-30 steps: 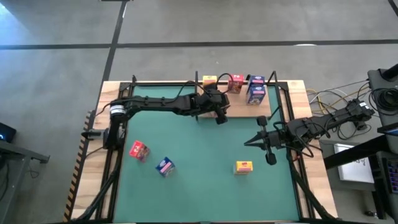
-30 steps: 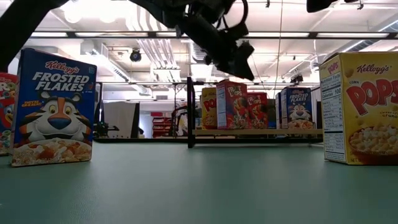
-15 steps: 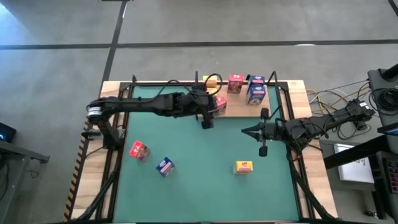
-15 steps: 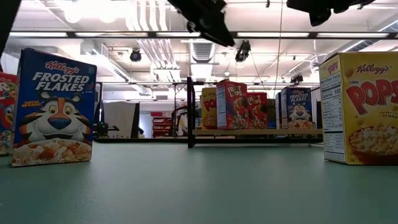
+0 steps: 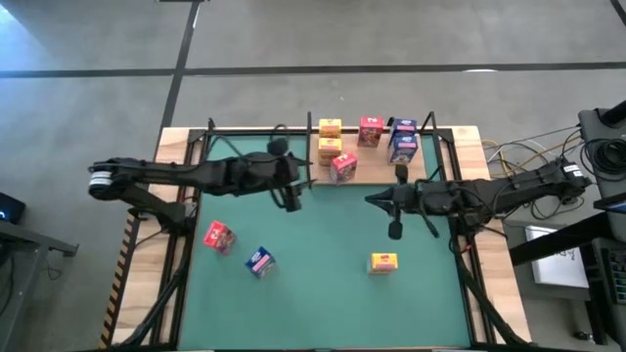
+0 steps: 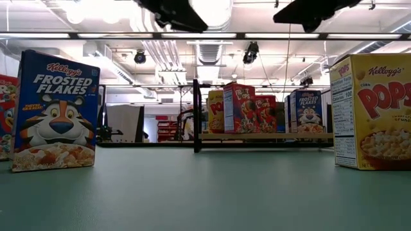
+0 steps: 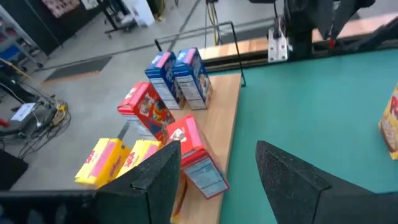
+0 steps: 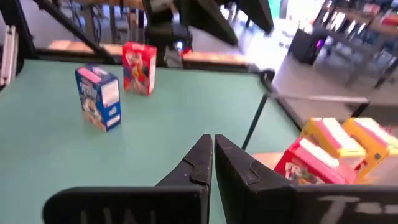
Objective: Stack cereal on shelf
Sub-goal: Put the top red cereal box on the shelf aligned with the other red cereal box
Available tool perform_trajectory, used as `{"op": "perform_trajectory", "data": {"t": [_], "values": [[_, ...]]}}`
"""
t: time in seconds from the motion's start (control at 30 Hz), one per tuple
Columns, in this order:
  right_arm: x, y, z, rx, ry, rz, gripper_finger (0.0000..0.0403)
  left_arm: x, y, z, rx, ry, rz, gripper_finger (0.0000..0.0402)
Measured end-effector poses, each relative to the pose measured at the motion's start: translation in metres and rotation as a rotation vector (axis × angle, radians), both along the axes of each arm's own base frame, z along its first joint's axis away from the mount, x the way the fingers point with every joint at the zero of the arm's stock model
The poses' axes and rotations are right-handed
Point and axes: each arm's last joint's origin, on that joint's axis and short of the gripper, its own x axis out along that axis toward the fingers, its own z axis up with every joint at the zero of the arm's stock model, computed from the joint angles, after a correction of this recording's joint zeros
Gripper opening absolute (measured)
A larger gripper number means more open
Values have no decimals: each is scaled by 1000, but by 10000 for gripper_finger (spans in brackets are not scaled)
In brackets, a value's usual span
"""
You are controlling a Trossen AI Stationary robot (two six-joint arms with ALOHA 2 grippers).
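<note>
Fingers of the left gripper (image 5: 292,198) stand apart, empty; right fingers (image 8: 214,163) pressed together. Red box (image 5: 219,237) and blue box (image 5: 259,262) lie nearer-left, closest to the left arm.

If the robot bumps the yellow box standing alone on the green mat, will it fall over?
Probably. The yellow box stands upright, tall and thin, so a push up high would likely tip it. It looks like stiff printed cardboard, likely light, so a low nudge may just slide it.

Mid-counter mat (image 5: 323,235) lies open between both arms; shelf (image 5: 377,168) at the far edge is crowded, its right end holding two blue boxes
</note>
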Motion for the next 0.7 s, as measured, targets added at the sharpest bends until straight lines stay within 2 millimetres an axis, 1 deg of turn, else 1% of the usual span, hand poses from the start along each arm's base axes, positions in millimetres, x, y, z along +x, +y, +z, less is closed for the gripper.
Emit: {"op": "perform_trajectory", "data": {"t": [0.13, 0.37, 0.57, 0.7], "values": [[9, -13, 15, 36, 77, -46, 9, -23, -1, -3, -7, -53, 4, 192], [27, -48, 42, 94, 212, -57, 9, -51, -2, -5, -5, -106, 5, 192], [46, -84, 51, 145, 364, -75, 9, -64, -3, -8, -6, -117, 7, 192], [58, -111, 50, 175, 434, -67, 9, -69, -3, -12, -6, -112, 7, 192]]}}
